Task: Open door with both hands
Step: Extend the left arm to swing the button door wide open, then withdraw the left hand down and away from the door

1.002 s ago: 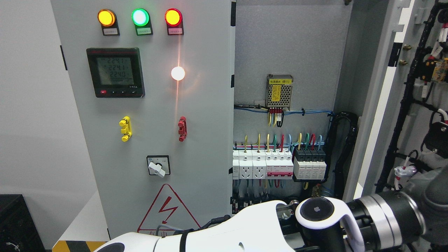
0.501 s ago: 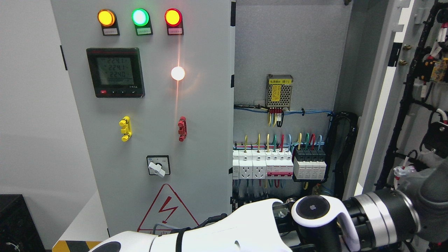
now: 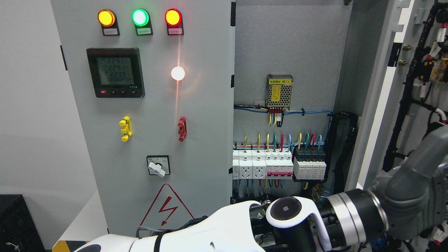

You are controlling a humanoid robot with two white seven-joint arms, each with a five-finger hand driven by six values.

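Note:
A grey electrical cabinet has two doors. The left door [image 3: 196, 115] is closed and carries three lamps, a meter [image 3: 115, 72], yellow and red handles and a rotary switch. The right door [image 3: 385, 105] stands swung open at the picture's right, its inner side with black cable looms [image 3: 407, 94] facing me. My left arm [image 3: 224, 227] comes in white from the lower left and crosses to the right. Its grey hand [image 3: 416, 189] lies at the open door's inner side, low down. Whether it touches the door is hidden. No right arm shows.
Inside the open cabinet are a row of breakers and sockets [image 3: 276, 164], a small power supply [image 3: 279, 91] and coloured wires. A black box [image 3: 15, 224] sits at the lower left beside a white wall. Yellow-black floor tape [image 3: 66, 245] marks the cabinet's foot.
The left arm's black-capped joint has slid left and a little down. The grey hand has risen higher along the open right door's inner side. The doors look unchanged.

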